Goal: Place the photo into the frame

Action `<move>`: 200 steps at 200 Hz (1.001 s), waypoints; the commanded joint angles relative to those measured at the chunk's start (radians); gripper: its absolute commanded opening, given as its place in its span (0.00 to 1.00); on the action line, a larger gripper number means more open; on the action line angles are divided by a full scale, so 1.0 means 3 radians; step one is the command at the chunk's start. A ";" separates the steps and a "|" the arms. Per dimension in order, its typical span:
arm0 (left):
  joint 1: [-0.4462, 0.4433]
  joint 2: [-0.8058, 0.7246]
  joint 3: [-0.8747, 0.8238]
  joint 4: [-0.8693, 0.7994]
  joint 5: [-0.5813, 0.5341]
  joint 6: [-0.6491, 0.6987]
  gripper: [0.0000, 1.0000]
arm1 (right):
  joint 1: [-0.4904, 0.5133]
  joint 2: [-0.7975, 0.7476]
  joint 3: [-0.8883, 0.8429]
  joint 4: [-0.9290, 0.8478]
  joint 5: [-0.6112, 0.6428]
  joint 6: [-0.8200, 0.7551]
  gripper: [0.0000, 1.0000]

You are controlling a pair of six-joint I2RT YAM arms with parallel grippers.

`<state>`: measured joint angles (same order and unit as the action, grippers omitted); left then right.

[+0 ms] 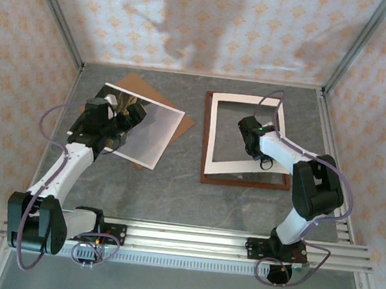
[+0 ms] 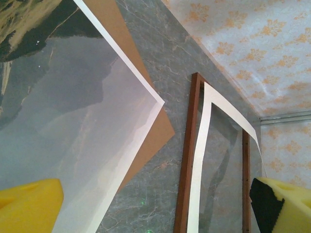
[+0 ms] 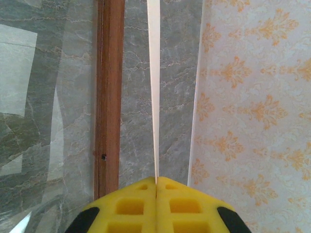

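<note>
Right gripper [image 3: 156, 187] clamps the edge of the white mat [image 3: 154, 73], the frame [image 3: 109, 97] just to its left. Left gripper [image 2: 155, 206], jaws spread wide, hovers over the photo [image 2: 73, 121], which lies on the brown backing board [image 2: 148, 141].

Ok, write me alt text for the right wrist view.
The yellow right tool is shut on the white border mat, which is seen edge-on as a thin strip running up the picture. Left of the strip, the frame shows one reddish-brown side lying on the grey marbled table. Patterned wallpaper stands at the right.
</note>
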<state>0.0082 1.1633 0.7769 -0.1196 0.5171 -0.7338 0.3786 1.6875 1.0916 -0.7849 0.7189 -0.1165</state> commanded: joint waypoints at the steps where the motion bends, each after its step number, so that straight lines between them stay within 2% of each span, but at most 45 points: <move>1: -0.0017 -0.0011 0.0017 0.0097 0.0023 -0.0012 1.00 | -0.0014 -0.0008 -0.0065 -0.0055 0.0126 -0.0023 0.05; 100: -0.0108 0.0108 0.0053 0.0173 0.0013 -0.0055 0.99 | 0.0113 -0.0179 -0.0238 0.0019 0.0152 -0.0215 0.05; 200: -0.0150 0.0104 0.0063 0.0130 -0.0025 -0.0038 1.00 | -0.0038 0.0234 0.0032 0.0396 0.0315 -0.0506 0.09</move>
<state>-0.0265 1.2015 0.7769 -0.0921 0.5167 -0.7368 0.3840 1.7531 1.0645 -0.7040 0.7609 -0.2424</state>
